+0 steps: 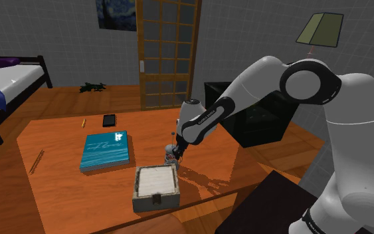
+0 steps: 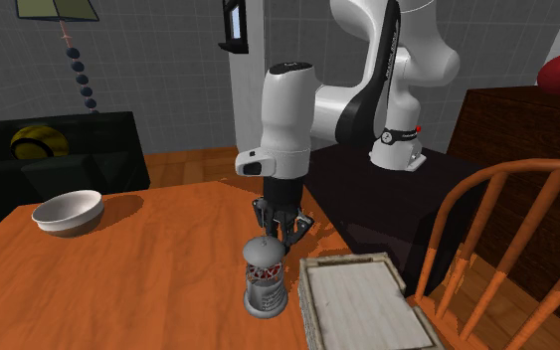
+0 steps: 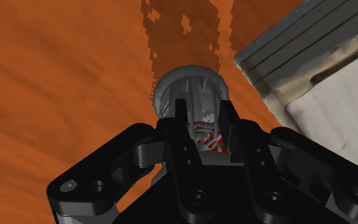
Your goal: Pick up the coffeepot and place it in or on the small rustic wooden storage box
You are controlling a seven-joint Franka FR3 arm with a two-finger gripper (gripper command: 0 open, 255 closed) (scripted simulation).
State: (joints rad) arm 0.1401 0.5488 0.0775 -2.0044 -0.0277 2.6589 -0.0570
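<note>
Pincer (image 2: 280, 237) clasps the grey coffeepot (image 2: 265, 280), just beside the box (image 2: 352, 262)

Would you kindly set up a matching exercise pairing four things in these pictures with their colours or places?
Things: 1 coffeepot; 2 book; 3 bowl; 4 box.
Descriptions: A blue, lying flat; B directly under the hand; C whitish, far from the hand; D grey sides, beside the coffeepot.
Pairs: 1-B; 2-A; 3-C; 4-D.
</note>
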